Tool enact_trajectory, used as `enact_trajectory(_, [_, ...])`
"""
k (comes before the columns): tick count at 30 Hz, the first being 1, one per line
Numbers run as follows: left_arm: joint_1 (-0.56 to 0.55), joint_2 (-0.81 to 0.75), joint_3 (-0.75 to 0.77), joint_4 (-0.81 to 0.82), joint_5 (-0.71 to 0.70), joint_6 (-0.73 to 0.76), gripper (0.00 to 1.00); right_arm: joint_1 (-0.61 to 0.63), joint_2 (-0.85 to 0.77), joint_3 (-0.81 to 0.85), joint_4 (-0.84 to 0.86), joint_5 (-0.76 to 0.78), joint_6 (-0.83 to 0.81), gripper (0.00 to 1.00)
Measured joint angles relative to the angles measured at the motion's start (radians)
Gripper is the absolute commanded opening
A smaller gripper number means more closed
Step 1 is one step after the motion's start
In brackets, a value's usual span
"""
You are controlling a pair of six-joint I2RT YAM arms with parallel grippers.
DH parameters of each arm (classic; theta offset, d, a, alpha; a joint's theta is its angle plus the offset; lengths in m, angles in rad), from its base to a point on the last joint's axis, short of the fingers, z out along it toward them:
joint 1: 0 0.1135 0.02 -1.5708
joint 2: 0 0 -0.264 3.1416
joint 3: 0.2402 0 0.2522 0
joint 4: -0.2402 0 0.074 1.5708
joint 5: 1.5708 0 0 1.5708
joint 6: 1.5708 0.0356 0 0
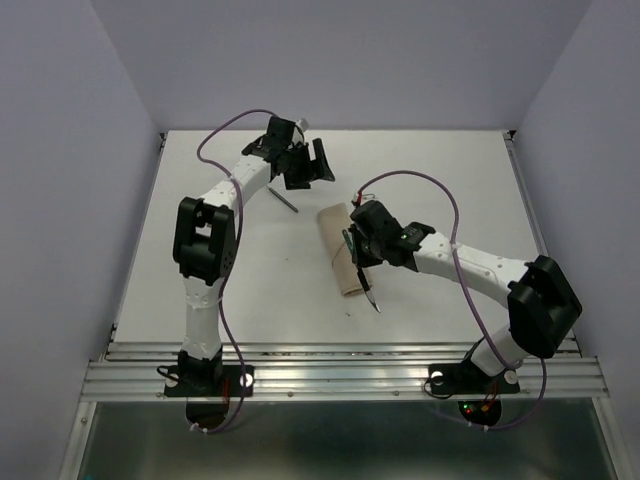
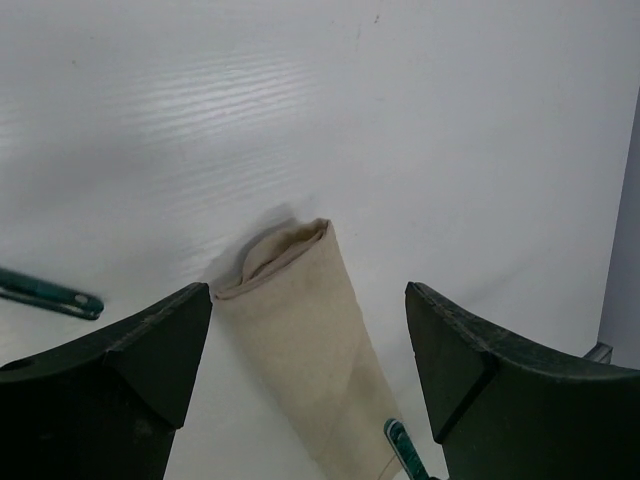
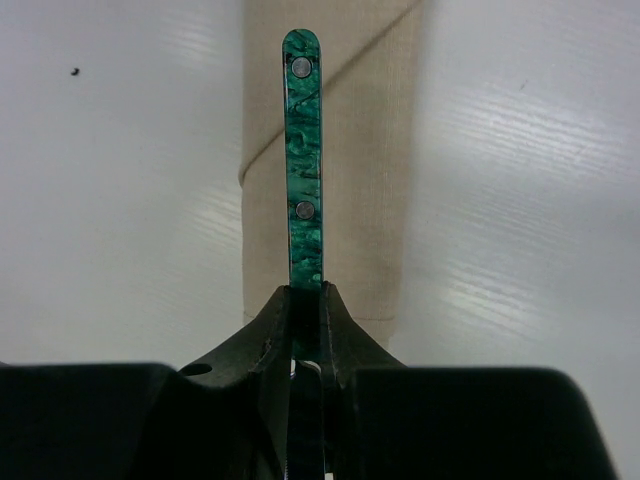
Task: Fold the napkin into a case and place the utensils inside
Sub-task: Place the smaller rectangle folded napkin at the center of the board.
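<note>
Right gripper [image 3: 307, 300] clamped tight on green marble-handled utensil [image 3: 303, 150], poised over the narrow beige folded-cloth case [image 1: 338, 255]. Left gripper [image 1: 310, 168], at its 11 o'clock, gapes empty. Likely risk: unsupported cloth drags, fold opens, utensil misses the mouth

Top view: bright, even, diffuse light from above. White surface [image 1: 440, 180] near overexposed. Walls [image 1: 60, 150] tinted lavender. Shadows faint, soft-edged. Resolution low, small detail mushy.

Left wrist view: streaky glare band across surface, upper left. Soft grey shadow left of napkin case [image 2: 300, 310] mouth. Left pincer [image 2: 308, 300] fingers [image 2: 130, 370] underexposed, edges soft, close to lens.

Right wrist view: green utensil [image 3: 304, 150] handle sharp, glossy. Cloth weave in focus. Right pincer [image 3: 305, 295] near-black, detail lost. Glare patch on surface at right.
</note>
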Motion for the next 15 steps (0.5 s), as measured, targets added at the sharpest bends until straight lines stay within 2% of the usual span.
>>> enact_trajectory(6, [-0.01,0.183,0.201,-0.035,0.064,0.049,0.88,0.0,0.003,-0.037,-0.03,-0.006,0.007,0.01])
enact_trajectory(15, [-0.011,0.309,0.272,-0.057,0.126,0.078,0.86,-0.008,0.058,-0.036,-0.031,-0.007,0.011,0.01])
